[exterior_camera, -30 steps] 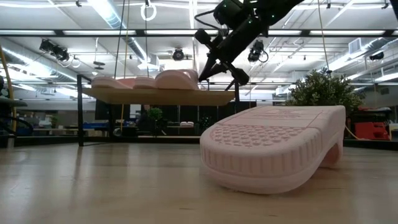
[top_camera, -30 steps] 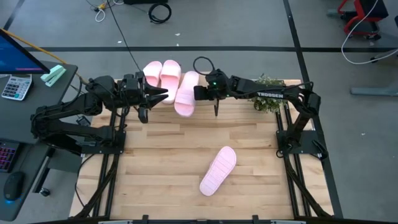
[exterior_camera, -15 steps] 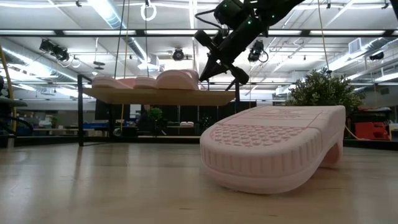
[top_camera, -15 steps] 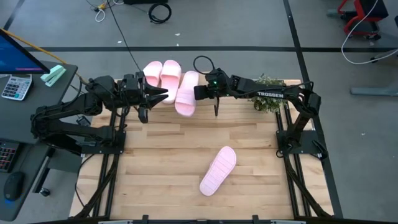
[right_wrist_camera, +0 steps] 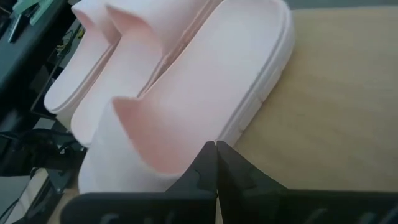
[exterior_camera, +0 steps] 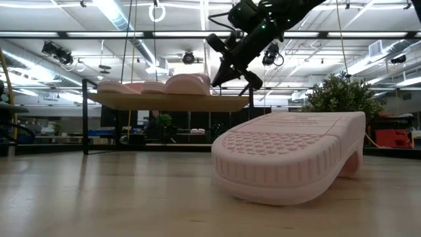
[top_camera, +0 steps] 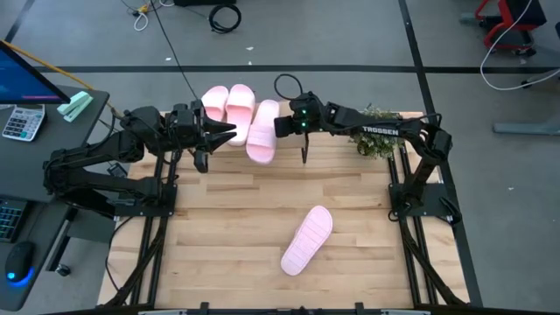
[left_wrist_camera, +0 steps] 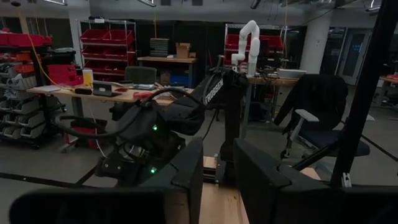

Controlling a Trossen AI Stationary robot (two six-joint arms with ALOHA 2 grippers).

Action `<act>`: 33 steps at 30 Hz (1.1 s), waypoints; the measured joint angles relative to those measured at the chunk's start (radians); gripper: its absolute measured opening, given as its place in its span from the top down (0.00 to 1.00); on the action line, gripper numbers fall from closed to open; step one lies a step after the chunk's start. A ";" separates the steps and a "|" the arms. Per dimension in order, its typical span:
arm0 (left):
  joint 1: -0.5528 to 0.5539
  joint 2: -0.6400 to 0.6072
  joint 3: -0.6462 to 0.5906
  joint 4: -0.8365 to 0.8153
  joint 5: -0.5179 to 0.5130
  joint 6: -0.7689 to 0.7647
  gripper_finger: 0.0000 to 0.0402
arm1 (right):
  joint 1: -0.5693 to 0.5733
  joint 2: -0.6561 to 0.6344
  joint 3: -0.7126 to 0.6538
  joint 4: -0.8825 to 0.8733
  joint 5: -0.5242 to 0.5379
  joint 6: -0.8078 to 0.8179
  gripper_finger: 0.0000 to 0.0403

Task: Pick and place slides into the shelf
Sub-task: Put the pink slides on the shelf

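Three pale pink slides lie side by side on the shelf at the table's far edge. The rightmost one lies skewed. A fourth slide lies sole up on the table, large in the low view. My right gripper is shut at the rightmost slide's right side, just above the shelf's right end. My left gripper is slightly open and empty, level at the near ends of the shelf's slides, pointing toward the right arm. My right gripper's shut fingertips stand at the long right edge of the rightmost slide on the shelf, coming slanting down from the table's right. I cannot tell whether they touch it. The slide lies flat on the shelf's plank.
A small green plant stands at the far right of the table, behind the right arm, and shows in the low view. Bare wooden tabletop lies between the shelf and the near edge. A desk with a calculator stands off to the left.
My right arm's wrist has shifted a little toward the table's far edge, its gripper staying shut beside the rightmost slide. The slides lie where they were.
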State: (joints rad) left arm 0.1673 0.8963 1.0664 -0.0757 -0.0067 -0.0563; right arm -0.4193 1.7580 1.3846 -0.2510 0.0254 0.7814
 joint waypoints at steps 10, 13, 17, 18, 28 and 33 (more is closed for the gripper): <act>0.000 0.000 0.000 0.000 0.000 -0.003 0.76 | -0.040 0.000 0.000 -0.002 0.002 -0.061 1.00; 0.000 0.000 0.000 0.000 0.000 -0.003 0.76 | -0.052 0.000 0.000 -0.002 0.015 -0.082 1.00; 0.000 0.000 0.000 0.000 0.000 -0.003 0.76 | -0.059 0.001 0.000 -0.002 0.020 -0.147 1.00; 0.000 0.000 0.000 0.000 0.000 -0.002 0.76 | -0.059 0.001 0.000 -0.002 0.020 -0.165 1.00; 0.000 0.000 0.000 -0.013 0.000 -0.010 0.76 | -0.048 -0.022 0.000 -0.008 -0.059 -0.316 0.97; 0.000 0.000 0.000 -0.065 0.001 -0.051 0.76 | -0.040 -0.103 0.000 -0.047 -0.097 -0.341 0.92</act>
State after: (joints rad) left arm 0.1669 0.8967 1.0664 -0.1411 -0.0060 -0.1069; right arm -0.4588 1.6550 1.3846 -0.2983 -0.0714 0.4402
